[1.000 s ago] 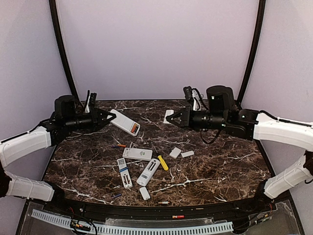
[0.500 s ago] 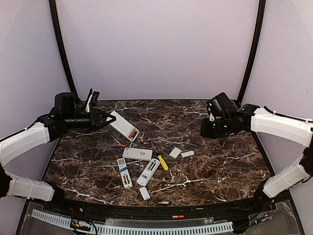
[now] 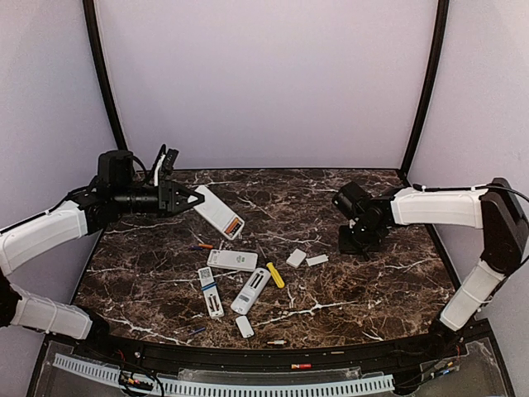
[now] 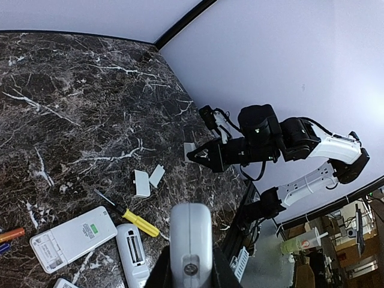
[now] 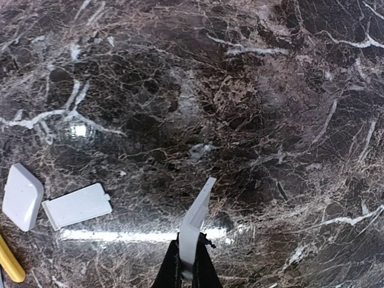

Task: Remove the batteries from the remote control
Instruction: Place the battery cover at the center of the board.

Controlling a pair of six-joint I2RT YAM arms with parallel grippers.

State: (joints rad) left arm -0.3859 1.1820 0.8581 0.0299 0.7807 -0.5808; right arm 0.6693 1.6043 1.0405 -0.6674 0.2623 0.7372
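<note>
So, what do we have at the jaws?

We have the left gripper [image 3: 197,201] clamped on one end of a white held remote [image 3: 216,211], tilted above the table. Orange shows at its far end, but we can't tell if that's a cell. The right gripper [image 5: 187,267] pinches a thin cover [image 5: 196,223] on edge, just over the marble.

Does the top view confirm that pinch?

No. From above, the right wrist points down and hides the cover, so only the wrist views give it. The left wrist view shows just the remote's end face between the fingers, not the orange end.

Loose batteries?

We see an orange battery [image 3: 207,246] with a blue battery [image 3: 195,246] just beside it, left of the flat remote [image 3: 231,260]. A dark battery [image 3: 197,330] and a pale battery [image 3: 277,341] lie near the front rim.

Rest of the clutter?

Two open remotes [image 3: 252,289] lie side by side mid-table, with a yellow-handled screwdriver [image 3: 275,275] just right of them. Two small covers [image 3: 296,258] sit between it and the right gripper.

Surface, room?

We have a dark marble table [image 3: 388,285] with white veins, pale lilac walls [image 3: 264,83] and black corner posts.
</note>
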